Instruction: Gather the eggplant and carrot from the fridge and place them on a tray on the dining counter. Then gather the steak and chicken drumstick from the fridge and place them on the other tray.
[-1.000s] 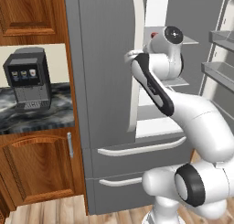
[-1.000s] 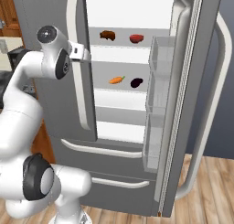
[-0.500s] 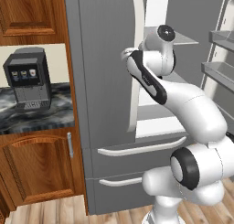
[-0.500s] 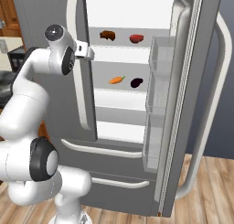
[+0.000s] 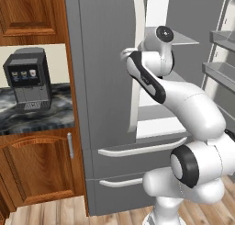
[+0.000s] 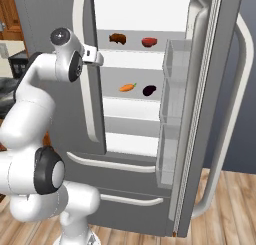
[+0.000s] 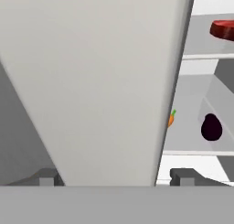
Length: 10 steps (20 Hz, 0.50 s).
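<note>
The grey fridge (image 5: 105, 81) stands with its right door swung open and its left door closed. My gripper (image 6: 97, 56) is up at the left door's long white handle (image 6: 85, 89). In the hand view the handle (image 7: 109, 81) runs between the fingertips (image 7: 183, 176) of my gripper (image 7: 114, 177), which is open astride it with a small gap on one side. On the upper shelf lie the chicken drumstick (image 6: 118, 38) and the red steak (image 6: 149, 41). One shelf below are the carrot (image 6: 128, 87) and the eggplant (image 6: 149, 91). The trays and dining counter are out of view.
The open right door (image 6: 200, 114) with its clear bins juts out on the right. Two drawers with white handles (image 5: 142, 148) sit below the doors. A dark coffee machine (image 5: 28, 84) stands on a marbled counter (image 5: 50, 116) over wooden cabinets (image 5: 41, 169) to the left.
The arm has swung leftward and the hand has come in closer around the left door's handle. The jaws have narrowed a little.
</note>
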Tool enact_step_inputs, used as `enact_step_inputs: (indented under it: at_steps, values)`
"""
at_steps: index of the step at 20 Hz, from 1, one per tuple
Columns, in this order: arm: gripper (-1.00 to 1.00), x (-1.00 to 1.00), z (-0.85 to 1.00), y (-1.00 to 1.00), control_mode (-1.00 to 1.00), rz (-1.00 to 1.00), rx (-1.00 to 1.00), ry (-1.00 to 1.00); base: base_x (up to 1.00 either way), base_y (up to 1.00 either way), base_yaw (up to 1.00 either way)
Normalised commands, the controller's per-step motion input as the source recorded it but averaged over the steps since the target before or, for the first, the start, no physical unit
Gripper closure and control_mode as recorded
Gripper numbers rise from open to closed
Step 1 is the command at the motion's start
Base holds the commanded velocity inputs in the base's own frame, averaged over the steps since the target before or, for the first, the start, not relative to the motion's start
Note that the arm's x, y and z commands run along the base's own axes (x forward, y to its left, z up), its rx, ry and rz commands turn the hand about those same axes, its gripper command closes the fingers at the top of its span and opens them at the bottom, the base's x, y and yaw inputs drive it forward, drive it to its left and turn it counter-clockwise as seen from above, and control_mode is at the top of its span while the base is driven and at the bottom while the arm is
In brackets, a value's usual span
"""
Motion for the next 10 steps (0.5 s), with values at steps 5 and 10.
enact_step_inputs:
  at_steps: [5,10]
  values:
    - [1.0,0.2,-0.05,0.22,-1.0,0.0,0.0,0.0,0.0,0.0,0.0]
    - [1.0,-0.07,0.0,0.52,-1.0,0.08,0.0,0.0,0.0,0.0,0.0]
